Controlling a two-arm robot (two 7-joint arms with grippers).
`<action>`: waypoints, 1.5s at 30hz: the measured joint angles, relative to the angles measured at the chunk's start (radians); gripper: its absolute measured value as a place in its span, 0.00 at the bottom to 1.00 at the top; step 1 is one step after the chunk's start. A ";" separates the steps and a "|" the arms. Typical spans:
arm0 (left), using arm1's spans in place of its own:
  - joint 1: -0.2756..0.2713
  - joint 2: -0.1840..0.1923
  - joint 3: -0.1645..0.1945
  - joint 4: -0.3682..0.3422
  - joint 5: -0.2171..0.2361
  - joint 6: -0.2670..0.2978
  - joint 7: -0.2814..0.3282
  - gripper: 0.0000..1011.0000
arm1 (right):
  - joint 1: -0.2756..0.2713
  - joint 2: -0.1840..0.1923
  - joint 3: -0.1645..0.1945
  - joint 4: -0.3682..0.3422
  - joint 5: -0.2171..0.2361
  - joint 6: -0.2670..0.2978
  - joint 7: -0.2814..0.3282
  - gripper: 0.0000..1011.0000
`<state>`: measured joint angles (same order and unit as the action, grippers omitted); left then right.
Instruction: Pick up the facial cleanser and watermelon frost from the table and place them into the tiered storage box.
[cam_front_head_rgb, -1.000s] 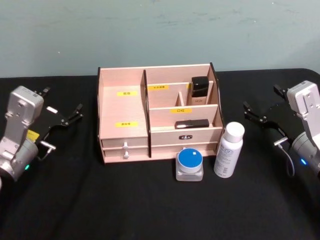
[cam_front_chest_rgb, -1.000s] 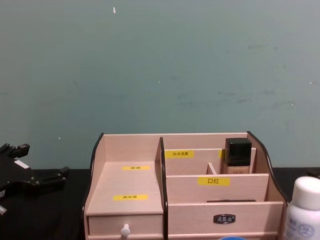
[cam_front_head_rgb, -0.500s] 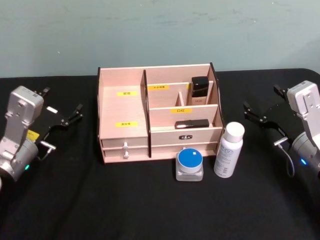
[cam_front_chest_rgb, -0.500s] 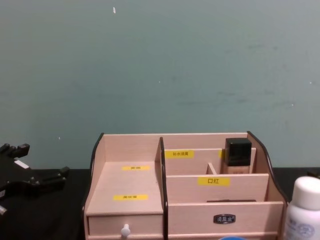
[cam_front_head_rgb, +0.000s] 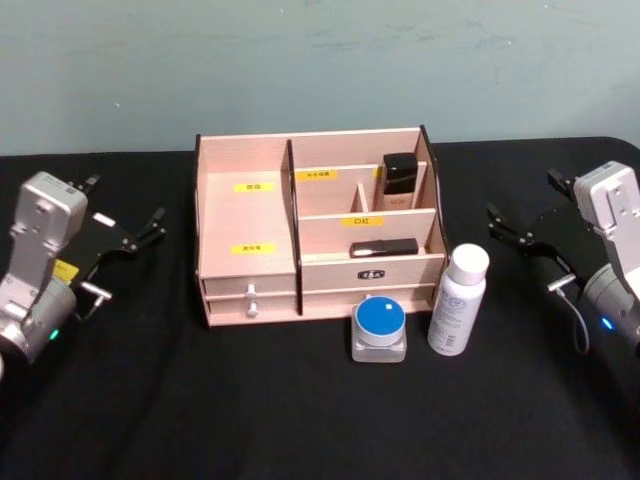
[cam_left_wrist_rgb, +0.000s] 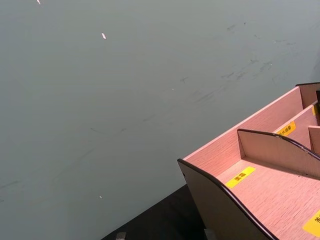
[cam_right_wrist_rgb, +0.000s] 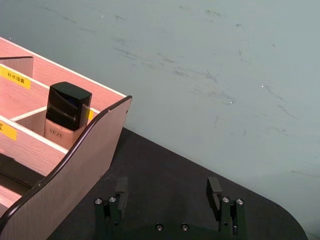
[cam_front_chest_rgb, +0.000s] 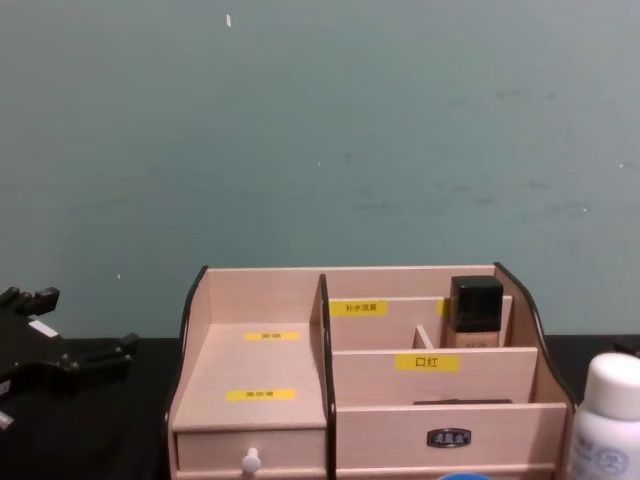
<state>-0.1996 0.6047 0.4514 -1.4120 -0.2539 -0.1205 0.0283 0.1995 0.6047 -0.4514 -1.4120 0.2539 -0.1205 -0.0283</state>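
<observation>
A white bottle with a white cap stands on the black table just right of the tiered storage box, and it also rises at the lower right of the chest view. A small clear jar with a blue lid sits in front of the box. I cannot tell which of the two is the facial cleanser and which the watermelon frost. My left gripper hovers open to the box's left, empty. My right gripper hovers open to the right of the bottle, empty, with its fingers spread wide.
The box holds a black-capped foundation bottle in its top right compartment and a flat black item on a lower tier. Its wide left tier is bare. Black tablecloth stretches in front, with a teal wall behind.
</observation>
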 joint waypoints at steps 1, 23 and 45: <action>0.000 0.000 0.000 0.000 0.000 0.000 0.000 1.00 | 0.000 0.000 0.000 0.000 0.000 0.000 0.000 0.99; 0.000 0.000 0.000 0.000 0.000 0.000 0.000 1.00 | -0.214 0.111 0.161 -0.337 0.125 0.003 0.098 0.99; 0.000 0.000 0.000 0.000 0.000 0.000 0.000 1.00 | -0.349 0.148 0.194 -0.486 0.302 0.222 0.251 0.99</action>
<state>-0.1995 0.6047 0.4514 -1.4120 -0.2539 -0.1205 0.0283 -0.1495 0.7525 -0.2574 -1.8980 0.5555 0.1018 0.2223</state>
